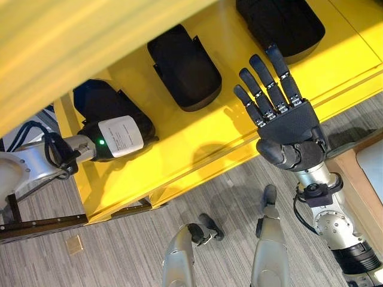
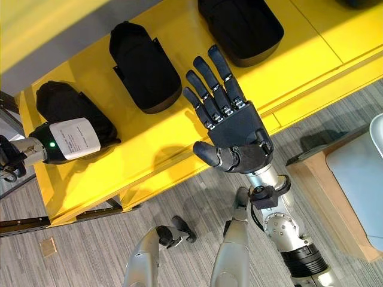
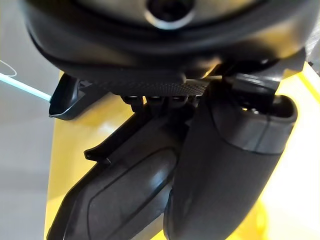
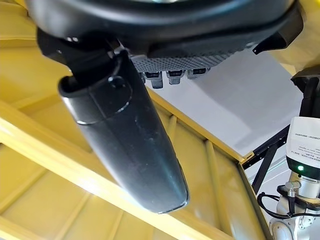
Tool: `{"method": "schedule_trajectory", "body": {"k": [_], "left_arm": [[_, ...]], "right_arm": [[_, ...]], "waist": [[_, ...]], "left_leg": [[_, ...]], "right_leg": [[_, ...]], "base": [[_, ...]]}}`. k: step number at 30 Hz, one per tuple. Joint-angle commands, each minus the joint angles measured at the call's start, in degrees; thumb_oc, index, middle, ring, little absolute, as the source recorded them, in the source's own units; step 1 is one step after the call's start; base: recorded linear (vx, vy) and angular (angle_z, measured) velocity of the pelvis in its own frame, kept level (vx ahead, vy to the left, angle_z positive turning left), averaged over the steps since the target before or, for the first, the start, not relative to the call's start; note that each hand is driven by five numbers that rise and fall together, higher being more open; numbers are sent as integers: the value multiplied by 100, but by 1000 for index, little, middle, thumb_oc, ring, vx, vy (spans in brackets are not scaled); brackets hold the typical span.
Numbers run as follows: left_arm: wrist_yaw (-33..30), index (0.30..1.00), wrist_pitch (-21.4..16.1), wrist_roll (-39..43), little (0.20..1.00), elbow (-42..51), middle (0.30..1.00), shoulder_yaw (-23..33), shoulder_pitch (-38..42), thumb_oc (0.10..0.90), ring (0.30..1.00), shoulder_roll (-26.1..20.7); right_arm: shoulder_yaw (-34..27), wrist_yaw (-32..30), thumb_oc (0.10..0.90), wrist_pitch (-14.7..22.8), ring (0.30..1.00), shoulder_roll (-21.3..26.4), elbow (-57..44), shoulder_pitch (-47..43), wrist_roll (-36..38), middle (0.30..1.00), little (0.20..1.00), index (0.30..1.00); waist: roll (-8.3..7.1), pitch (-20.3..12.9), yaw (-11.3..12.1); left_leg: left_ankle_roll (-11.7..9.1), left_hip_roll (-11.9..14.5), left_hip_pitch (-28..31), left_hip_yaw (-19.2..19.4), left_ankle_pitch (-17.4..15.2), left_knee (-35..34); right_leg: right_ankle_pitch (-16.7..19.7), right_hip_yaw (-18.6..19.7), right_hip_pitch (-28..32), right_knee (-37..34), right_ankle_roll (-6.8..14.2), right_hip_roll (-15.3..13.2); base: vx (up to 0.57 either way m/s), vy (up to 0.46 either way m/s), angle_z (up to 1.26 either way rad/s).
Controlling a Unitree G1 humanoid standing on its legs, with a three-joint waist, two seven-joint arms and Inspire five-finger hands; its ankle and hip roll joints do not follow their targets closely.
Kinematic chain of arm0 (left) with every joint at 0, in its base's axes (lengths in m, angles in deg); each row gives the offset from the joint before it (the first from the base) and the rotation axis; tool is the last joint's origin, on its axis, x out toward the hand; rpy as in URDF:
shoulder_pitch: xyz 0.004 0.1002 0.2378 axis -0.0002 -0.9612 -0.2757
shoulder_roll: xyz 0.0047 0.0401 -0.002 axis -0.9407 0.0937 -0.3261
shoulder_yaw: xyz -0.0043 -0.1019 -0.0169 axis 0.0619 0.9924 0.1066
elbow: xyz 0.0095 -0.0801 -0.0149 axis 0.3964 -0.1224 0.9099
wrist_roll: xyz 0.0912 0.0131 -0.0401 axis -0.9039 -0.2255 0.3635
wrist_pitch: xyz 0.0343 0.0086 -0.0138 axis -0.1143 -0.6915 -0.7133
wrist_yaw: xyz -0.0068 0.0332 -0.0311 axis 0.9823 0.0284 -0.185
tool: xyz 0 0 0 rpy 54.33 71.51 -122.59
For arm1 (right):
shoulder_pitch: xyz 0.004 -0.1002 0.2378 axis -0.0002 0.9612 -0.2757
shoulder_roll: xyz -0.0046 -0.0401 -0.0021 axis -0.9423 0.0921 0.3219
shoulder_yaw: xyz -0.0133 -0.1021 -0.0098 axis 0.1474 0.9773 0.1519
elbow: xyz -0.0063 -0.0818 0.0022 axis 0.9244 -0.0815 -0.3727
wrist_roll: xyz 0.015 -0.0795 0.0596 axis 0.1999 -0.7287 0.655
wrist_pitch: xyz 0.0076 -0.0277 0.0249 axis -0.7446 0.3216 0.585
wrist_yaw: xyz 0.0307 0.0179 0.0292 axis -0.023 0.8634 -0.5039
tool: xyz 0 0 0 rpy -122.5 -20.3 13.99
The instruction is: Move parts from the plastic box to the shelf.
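Four black moulded parts lie on the yellow shelf (image 1: 197,140). My left hand (image 3: 235,165) reaches in from the left and is open on the leftmost black part (image 1: 99,101), thumb along its side; its fingers are hidden behind the part (image 3: 125,200). A second part (image 1: 185,66) lies in the middle of the shelf and a third (image 1: 287,21) to its right, with a fourth at the far right. My right hand (image 1: 287,122) hovers over the shelf's front edge, between the second and third parts, with straight fingers and nothing in it.
An upper yellow shelf board (image 1: 72,42) overhangs the left half of the shelf. A wood-framed pale surface (image 2: 353,179) stands at the right. A dark metal frame (image 1: 36,226) sits low at the left, and a small tan square (image 1: 75,244) lies on the floor.
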Motion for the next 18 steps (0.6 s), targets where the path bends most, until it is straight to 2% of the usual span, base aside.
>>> {"method": "schedule_trajectory", "body": {"k": [1, 5, 8, 11, 18], "left_arm": [[288, 1000, -225, -695, 1000, -254, 1000, -389, -550, 900, 1000, -322], [-218, 1000, -152, -930, 1000, -476, 1000, -475, -469, 900, 1000, -307], [-873, 1000, 96, -1372, 1000, -797, 1000, -562, -435, 900, 1000, -239], [-1357, 1000, 77, -1671, 1000, -1144, 1000, -703, -317, 900, 1000, -131], [-2285, 1000, 457, -2698, 1000, -2179, 1000, -951, -208, 900, 1000, 410]], "right_arm": [[-326, 286, 900, 173, 1000, 105, -753, -765, 4, 1000, 1000, 1000], [-290, 362, 900, 184, 1000, 51, -703, -738, -4, 1000, 1000, 1000], [-203, 378, 900, 273, 1000, 34, -670, -743, 35, 1000, 1000, 1000], [-151, 375, 900, 290, 1000, -21, -632, -777, 14, 1000, 1000, 1000], [1, 265, 900, 284, 1000, -153, -631, -878, -68, 1000, 1000, 1000]], "waist": [[-25, 603, -113], [-50, 603, -108], [-82, 603, -130], [-96, 603, -137], [-109, 603, -199]], "left_leg": [[-313, -550, 598, -204, 723, -1554], [-315, -544, 594, -220, 720, -1544], [-309, -517, 597, -203, 722, -1543], [-308, -516, 585, -200, 729, -1543], [-290, -504, 561, -185, 746, -1559]], "right_leg": [[-463, 333, -3, 751, 867, -734], [-459, 338, -5, 781, 854, -720], [-464, 349, -29, 825, 860, -716], [-465, 347, -39, 841, 851, -706], [-477, 424, -145, 929, 849, -693]], "base": [[0, 0, 0], [0, 0, 0], [0, 0, 0], [6, 0, -3], [3, 3, -1]]}}
